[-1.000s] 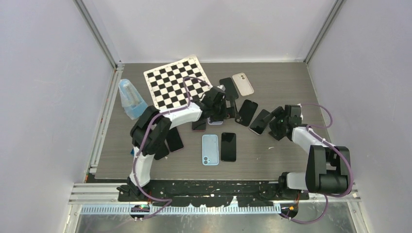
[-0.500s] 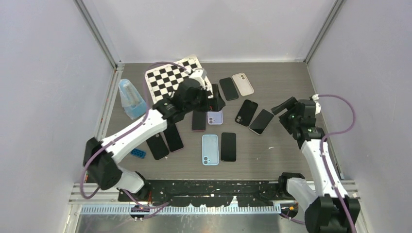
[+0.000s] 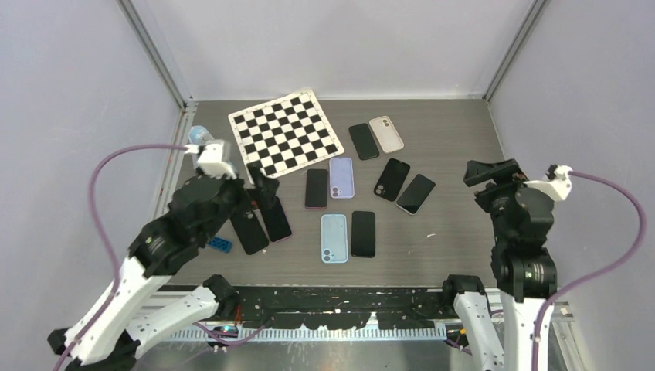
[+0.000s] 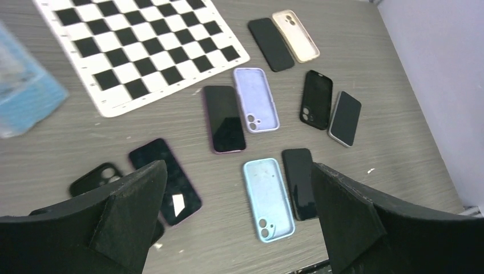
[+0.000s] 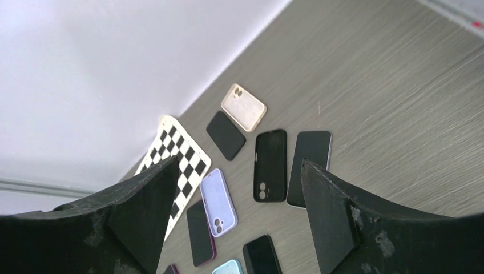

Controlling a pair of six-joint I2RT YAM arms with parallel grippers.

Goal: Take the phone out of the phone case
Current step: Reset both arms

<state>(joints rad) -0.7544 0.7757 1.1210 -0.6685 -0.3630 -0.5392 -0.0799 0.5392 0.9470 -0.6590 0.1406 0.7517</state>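
Lilac case [image 3: 341, 177] lies beside a dark phone [image 3: 316, 188].

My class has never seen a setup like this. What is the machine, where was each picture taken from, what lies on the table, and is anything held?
Two robot arms are bolted at the near edge of a table. The wide picture comes from a fixed camera above and behind them; the other two come from wrist cameras, so the black shapes are each arm's own fingers. On the table lie a checkerboard, dark phones such as this black phone, and a lilac case, a light blue case and a beige case. The left end effector and right end effector are open, holding nothing.
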